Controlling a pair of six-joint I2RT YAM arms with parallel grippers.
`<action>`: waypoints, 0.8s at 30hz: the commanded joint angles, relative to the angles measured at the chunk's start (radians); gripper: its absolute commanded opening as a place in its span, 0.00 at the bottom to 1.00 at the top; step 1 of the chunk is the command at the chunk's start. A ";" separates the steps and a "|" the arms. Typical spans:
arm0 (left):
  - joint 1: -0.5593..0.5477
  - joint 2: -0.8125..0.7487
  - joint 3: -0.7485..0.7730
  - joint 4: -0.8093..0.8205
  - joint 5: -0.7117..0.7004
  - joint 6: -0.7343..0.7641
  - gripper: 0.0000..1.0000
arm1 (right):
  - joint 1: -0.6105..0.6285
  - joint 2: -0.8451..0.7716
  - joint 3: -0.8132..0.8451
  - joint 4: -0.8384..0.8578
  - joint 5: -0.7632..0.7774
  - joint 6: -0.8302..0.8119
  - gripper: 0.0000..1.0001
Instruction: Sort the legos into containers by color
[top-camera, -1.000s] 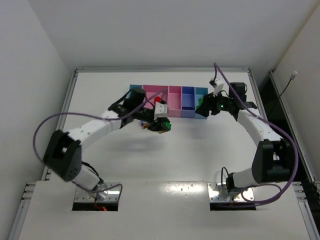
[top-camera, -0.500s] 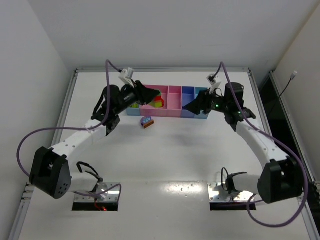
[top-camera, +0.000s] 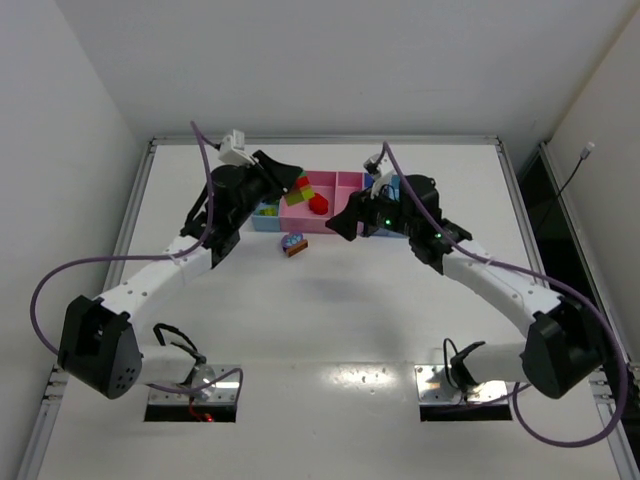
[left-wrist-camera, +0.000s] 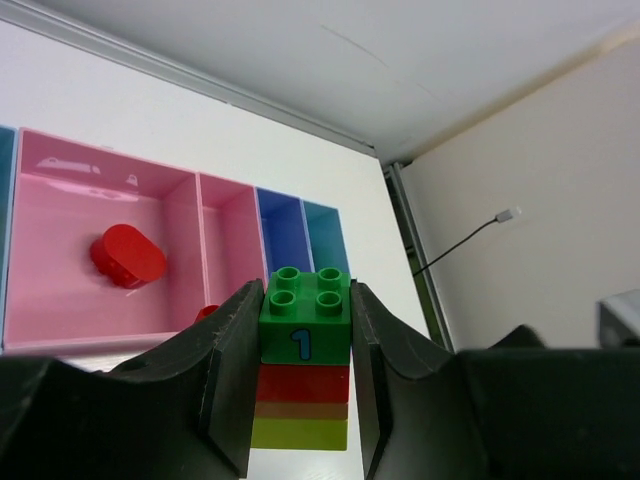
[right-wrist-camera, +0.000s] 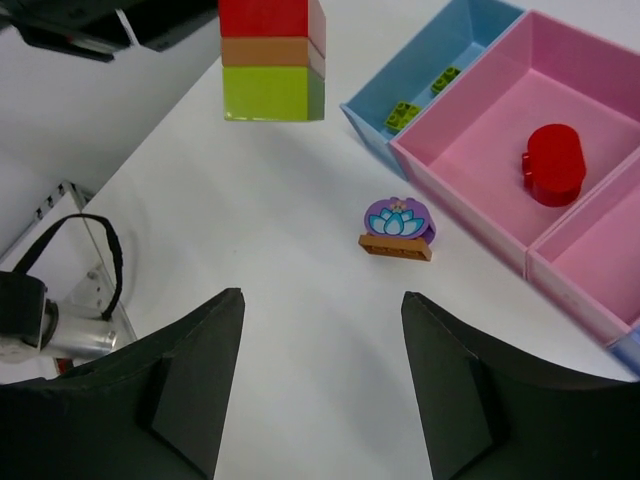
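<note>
While the left hand (left-wrist-camera: 303, 398) pinches a stack (left-wrist-camera: 304, 362) of bricks between its two fingers, it holds that stack in the air near the left end of the bins (top-camera: 349, 179), clear of the surface (top-camera: 350, 310). On top sits a green brick marked with a blue 1, then a red one, a thin brown layer and a lime brick at the bottom. From the right wrist the same stack (right-wrist-camera: 270, 60) shows hanging above the surface, just left of the light blue end bin. The right hand (right-wrist-camera: 325, 395) is spread wide and holds nothing; in the top view it (top-camera: 343, 224) hovers in front of the middle bins. A purple lotus piece (right-wrist-camera: 397, 226) on a brown base lies on the surface, near the front wall where the light blue and pink bins (right-wrist-camera: 455, 205) join, not touching it. One red brick (right-wrist-camera: 555, 165) lies alone in the large pink bin. Two small green bricks (right-wrist-camera: 403, 115) rest in the light blue bin to its left. Beyond the pink ones stand a periwinkle and another light blue bin.
</note>
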 joint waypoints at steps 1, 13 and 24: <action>0.017 -0.045 0.054 0.018 -0.011 -0.078 0.00 | 0.029 0.049 0.059 0.075 0.062 -0.003 0.67; 0.017 -0.054 0.044 0.038 -0.010 -0.111 0.00 | 0.108 0.202 0.235 0.137 0.060 0.019 0.70; 0.017 -0.054 0.035 0.068 0.021 -0.102 0.00 | 0.146 0.262 0.292 0.127 0.048 -0.001 0.70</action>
